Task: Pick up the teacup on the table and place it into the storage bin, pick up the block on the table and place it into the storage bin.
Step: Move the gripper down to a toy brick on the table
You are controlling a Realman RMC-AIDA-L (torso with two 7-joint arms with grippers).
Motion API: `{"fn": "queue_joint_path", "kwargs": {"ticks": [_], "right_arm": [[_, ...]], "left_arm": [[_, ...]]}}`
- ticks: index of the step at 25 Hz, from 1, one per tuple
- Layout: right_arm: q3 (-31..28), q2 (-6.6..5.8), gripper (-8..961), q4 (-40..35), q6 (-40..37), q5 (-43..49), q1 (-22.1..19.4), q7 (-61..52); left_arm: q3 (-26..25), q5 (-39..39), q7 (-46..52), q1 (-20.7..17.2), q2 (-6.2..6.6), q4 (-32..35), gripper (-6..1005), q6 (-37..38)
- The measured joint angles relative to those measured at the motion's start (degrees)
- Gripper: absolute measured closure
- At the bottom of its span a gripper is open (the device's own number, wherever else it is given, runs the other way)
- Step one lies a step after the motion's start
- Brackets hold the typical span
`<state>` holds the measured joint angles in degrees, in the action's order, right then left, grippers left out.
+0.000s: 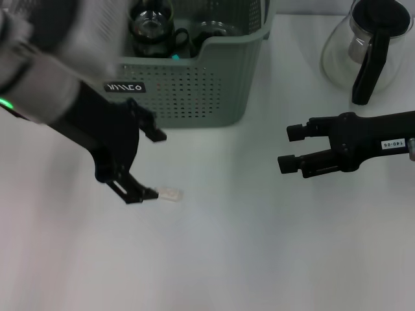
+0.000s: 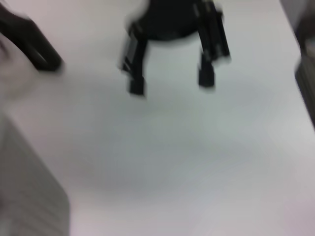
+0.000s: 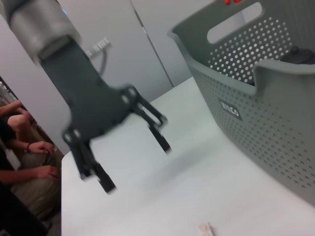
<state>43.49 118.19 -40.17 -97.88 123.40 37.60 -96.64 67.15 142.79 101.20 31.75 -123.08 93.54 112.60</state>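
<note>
My left gripper [image 1: 146,165] hangs wide open, empty; the block [image 1: 170,194] lies just off my lower fingertip, long axis pointing away, nearer me than my right gripper [image 1: 292,148].

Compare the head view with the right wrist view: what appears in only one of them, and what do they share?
Only the head view shows the right gripper, open, the glass pot with its black handle, and dark glassware inside the bin. Only the right wrist view shows seated people beyond the table. Both show the storage bin, the open left gripper and a small pale block on the table.
</note>
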Motion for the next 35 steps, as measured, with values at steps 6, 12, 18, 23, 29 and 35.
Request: {"fn": "queue_joint_path", "kwargs": {"ticks": [6, 12, 18, 23, 29, 35], "right_arm": [[0.6, 0.32, 12, 0.0, -0.3, 0.0, 0.2, 0.5], [1.8, 0.53, 12, 0.0, 0.0, 0.0, 0.1, 0.6], [1.8, 0.55, 12, 0.0, 0.1, 0.0, 0.2, 0.4], [1.6, 0.56, 11, 0.0, 0.1, -0.1, 0.2, 0.2], [1.4, 0.56, 11, 0.0, 0.2, -0.3, 0.2, 0.1], [1.4, 0.56, 11, 0.0, 0.3, -0.4, 0.2, 0.1]], "left_arm": [[14.7, 9.3, -0.3, 0.5, -0.94, -6.4, 90, -9.1], [18.8, 10.0, 1.9, 3.9, -1.24, -12.8, 97, -14.1], [20.8, 11.1, 2.8, 7.3, -1.20, -20.8, 105, -18.4], [21.0, 12.5, 3.7, 9.5, -1.22, -25.8, 111, -21.3], [21.3, 14.3, 3.8, 9.8, -1.37, -27.5, 186, -23.3], [23.9, 14.4, 4.8, 8.9, -1.38, -27.8, 335, -24.9]]}}
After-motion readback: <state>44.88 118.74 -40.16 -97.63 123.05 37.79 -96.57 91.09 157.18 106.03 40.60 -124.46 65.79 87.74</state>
